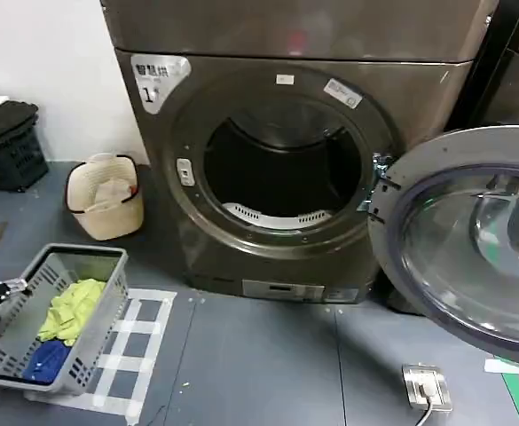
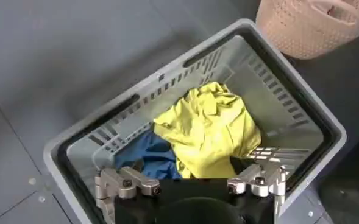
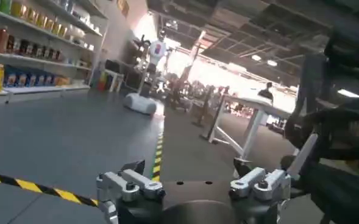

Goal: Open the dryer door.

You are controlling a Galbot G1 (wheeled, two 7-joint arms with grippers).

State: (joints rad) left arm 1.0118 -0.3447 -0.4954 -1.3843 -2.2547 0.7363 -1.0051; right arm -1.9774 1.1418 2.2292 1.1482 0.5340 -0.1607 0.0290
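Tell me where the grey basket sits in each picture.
Head view: grey basket at lower left, on the floor before the dryer.
Left wrist view: mid-picture, seen from above, below the left gripper.
Right wrist view: this camera faces the shelves across the room, away from the basket.
Shared landmark: the beige basket, beside the grey one in the head and left wrist views.
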